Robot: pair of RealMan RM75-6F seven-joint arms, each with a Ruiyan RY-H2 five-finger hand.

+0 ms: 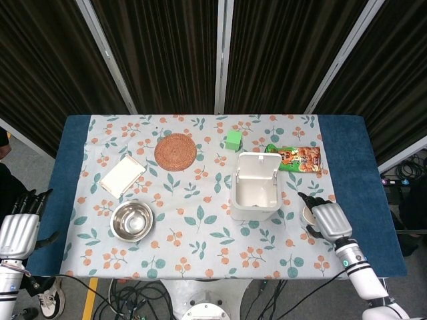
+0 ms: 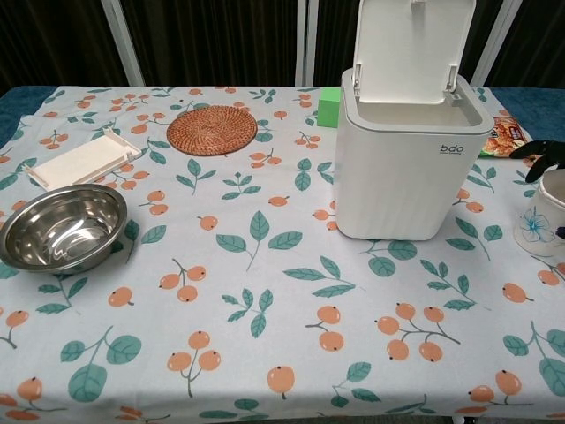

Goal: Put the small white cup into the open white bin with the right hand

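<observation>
The small white cup (image 2: 541, 217), printed with a blue flower, stands on the tablecloth right of the open white bin (image 2: 410, 168). In the head view only a sliver of the cup (image 1: 307, 215) shows beside my right hand (image 1: 326, 221), which hovers over it with its fingers spread. In the chest view dark fingertips (image 2: 535, 151) hang just above the rim, and nothing shows them closed around the cup. The bin (image 1: 254, 188) has its lid tipped up and back. My left hand (image 1: 18, 230) stays off the table's near left corner, fingers apart and empty.
A steel bowl (image 1: 131, 221) sits at the front left, with a flat white tray (image 1: 123, 176) behind it. A woven coaster (image 1: 176, 151) and a green cube (image 1: 233, 139) lie further back. A snack packet (image 1: 300, 159) lies behind the cup, right of the bin.
</observation>
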